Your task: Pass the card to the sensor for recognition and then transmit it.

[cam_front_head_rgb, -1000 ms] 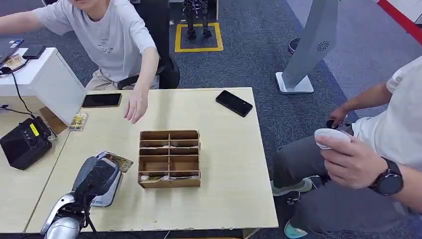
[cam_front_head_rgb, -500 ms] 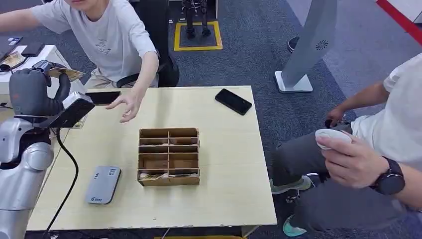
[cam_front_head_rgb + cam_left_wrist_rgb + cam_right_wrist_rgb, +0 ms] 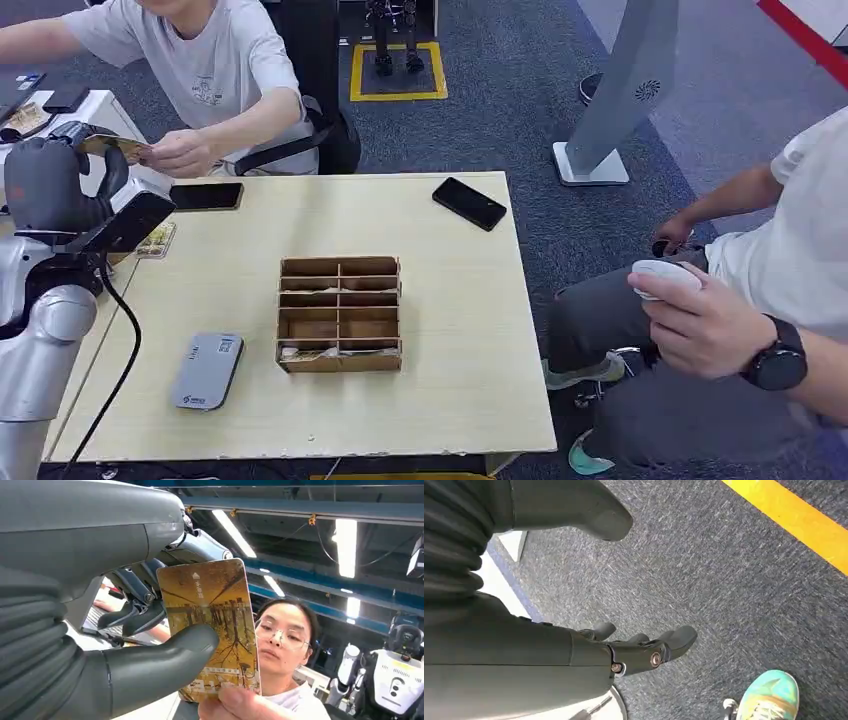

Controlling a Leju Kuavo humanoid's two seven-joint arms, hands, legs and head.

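My left hand point(image 3: 55, 185) is raised at the table's far left corner and grips a golden card point(image 3: 115, 147) between thumb and fingers. In the left wrist view the card point(image 3: 212, 625) stands upright against my thumb point(image 3: 165, 655), and a person's fingers point(image 3: 235, 705) pinch its free end. That person's hand point(image 3: 180, 152) reaches the card from across the table. The grey card sensor point(image 3: 207, 371) lies flat near the table's front left. My right hand point(image 3: 574, 645) hangs over the carpet, fingers apart and holding nothing.
A wooden compartment box point(image 3: 341, 315) sits mid-table with cards in some slots. Two black phones point(image 3: 471, 205) point(image 3: 205, 199) lie along the far edge, and a spare card point(image 3: 157, 240) lies at the left edge. A seated person holding a white object point(image 3: 668, 277) is at the right.
My left hand rose from the sensor to the far left corner with the card. The person's hand then moved off the table and took hold of the card's end.
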